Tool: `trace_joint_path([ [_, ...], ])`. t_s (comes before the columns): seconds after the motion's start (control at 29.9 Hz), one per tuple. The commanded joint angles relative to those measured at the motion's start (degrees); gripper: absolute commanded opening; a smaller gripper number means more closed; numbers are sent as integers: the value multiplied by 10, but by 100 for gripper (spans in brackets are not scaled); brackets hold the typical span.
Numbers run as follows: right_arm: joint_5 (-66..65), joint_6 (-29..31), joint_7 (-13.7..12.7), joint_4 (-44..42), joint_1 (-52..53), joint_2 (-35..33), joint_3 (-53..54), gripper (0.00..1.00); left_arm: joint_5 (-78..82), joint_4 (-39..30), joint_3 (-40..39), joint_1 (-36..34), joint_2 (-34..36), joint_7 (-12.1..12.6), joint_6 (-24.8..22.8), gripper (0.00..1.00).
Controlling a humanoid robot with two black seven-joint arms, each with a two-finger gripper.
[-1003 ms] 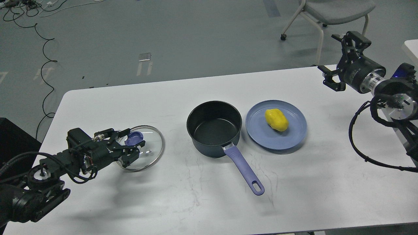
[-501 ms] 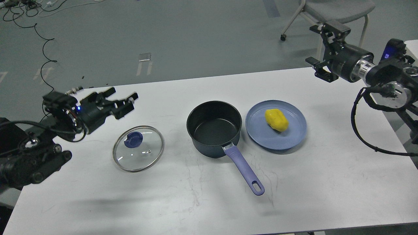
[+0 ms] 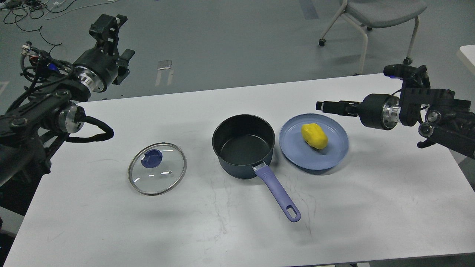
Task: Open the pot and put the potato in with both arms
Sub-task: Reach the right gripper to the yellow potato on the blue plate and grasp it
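Pot (image 3: 243,145) open; right tool (image 3: 323,106), spread unclear, nears potato (image 3: 314,136), which may roll off plate (image 3: 297,154); left tool (image 3: 111,26) spread.

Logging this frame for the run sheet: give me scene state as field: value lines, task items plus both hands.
pot: uncovered, nothing inside, handle toward the robot
lid: flat on table, left of pot, apart from it
potato: on blue plate, right of pot
left hand: raised beyond the table's far left edge, holds nothing
right hand: above the plate's far rim, holds nothing, fingers unclear
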Motion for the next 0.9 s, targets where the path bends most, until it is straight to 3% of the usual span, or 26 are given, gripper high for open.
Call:
trace_joint_path([
  [0.0, -8, -8, 10, -35, -7, 43, -20, 100, -18, -2, -69, 22, -30, 45, -63, 98],
  [0.1, -22, -18, 17, -63, -4, 61, -38, 100, -16, 4, -97, 30, -57, 51, -112, 98],
  [0.57, -61, -22, 17, -111, 0, 103, -61, 94, -6, 6, -96, 58, -61, 44, -113, 99],
  [0.74, -68, -31, 17, -121, 5, 111, -87, 75, 26, 6, -96, 58, -57, 43, -112, 98],
  [0.87, -68, -51, 16, -126, 6, 121, -113, 68, 47, 6, -97, 58, -57, 44, -107, 98],
])
